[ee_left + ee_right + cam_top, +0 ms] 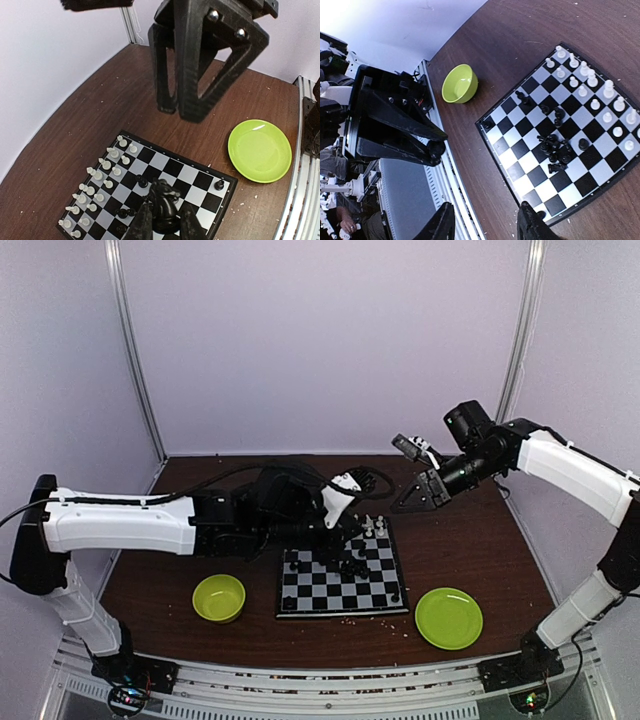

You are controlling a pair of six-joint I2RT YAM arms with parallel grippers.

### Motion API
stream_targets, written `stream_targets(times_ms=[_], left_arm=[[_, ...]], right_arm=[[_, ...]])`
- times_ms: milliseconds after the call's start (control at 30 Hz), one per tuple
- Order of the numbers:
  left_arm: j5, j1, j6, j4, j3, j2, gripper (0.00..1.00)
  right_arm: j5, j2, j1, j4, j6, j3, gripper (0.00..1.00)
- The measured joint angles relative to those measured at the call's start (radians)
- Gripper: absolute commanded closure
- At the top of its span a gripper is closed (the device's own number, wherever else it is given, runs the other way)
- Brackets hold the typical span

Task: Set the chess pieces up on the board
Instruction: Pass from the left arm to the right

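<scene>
Bowl (219, 597), lime green, sits on worktop (480, 540) left of the board (310, 595); I see only its bare inside. L claw (166, 212) is clamped on a black knight (162, 196) over mid-board; can't tell if it touches. White pieces (98, 175) stand in two rows along one edge, black pieces (549, 146) bunched mid-board. R claw (486, 212) hangs past the board's far-right corner, fingers apart, gripping nothing. Green plate (449, 618) lies right of the board, bare surface showing.

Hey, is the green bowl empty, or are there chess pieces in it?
Empty. The bowl shows only smooth bare green inside in the right wrist view, and the same from above; nothing lies in it.
</scene>
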State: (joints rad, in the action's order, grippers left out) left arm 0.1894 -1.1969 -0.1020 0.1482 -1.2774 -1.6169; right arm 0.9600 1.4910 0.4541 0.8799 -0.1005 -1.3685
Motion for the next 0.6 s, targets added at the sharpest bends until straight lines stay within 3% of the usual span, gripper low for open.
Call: stream_targets(times_ms=[600], left_arm=[[0.042, -0.021, 0.019, 0.008, -0.059, -0.03, 0.88]], right_arm=[[0.136, 0.11, 0.11, -0.002, 0.082, -0.052, 0.63]])
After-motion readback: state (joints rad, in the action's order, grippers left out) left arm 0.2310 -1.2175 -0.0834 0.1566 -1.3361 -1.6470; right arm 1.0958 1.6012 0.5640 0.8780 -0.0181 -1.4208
